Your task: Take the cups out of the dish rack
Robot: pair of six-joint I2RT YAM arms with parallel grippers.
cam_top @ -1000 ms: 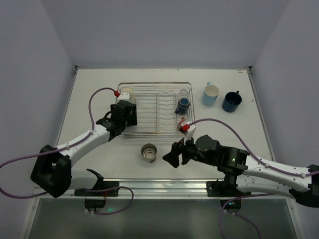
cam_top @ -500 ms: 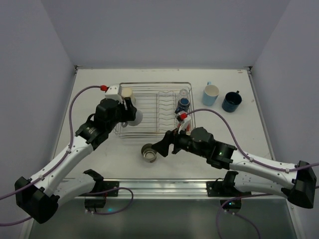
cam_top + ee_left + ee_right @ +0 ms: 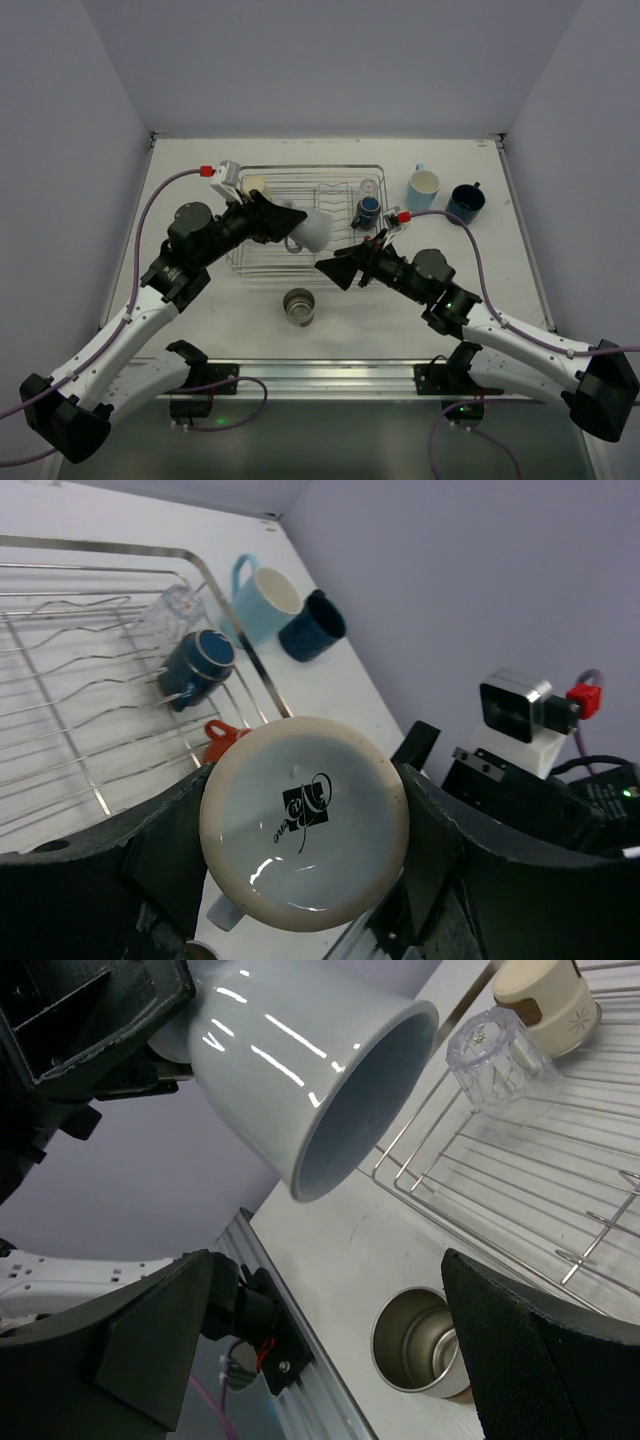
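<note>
My left gripper [image 3: 288, 224] is shut on a pale grey-white mug [image 3: 313, 229] and holds it tilted above the dish rack [image 3: 310, 167]. The left wrist view shows the mug's base [image 3: 303, 820] between both fingers. My right gripper [image 3: 335, 268] is open and empty at the rack's front edge, near the mug's mouth [image 3: 310, 1070]. The metallic cup [image 3: 299, 306] stands on the table in front of the rack. In the rack are a small dark blue cup [image 3: 368, 210], a clear glass [image 3: 369, 187], a cream cup [image 3: 254, 185] and a small orange cup [image 3: 222, 740].
A light blue mug [image 3: 422, 190] and a navy mug [image 3: 465, 203] stand on the table right of the rack. The metal rail [image 3: 320, 372] runs along the near table edge. Grey walls close in the far and side edges.
My left gripper has lifted the pale mug out of the rack's left end and swung it right. My right gripper has moved from beside the metallic cup toward the rack's front.
</note>
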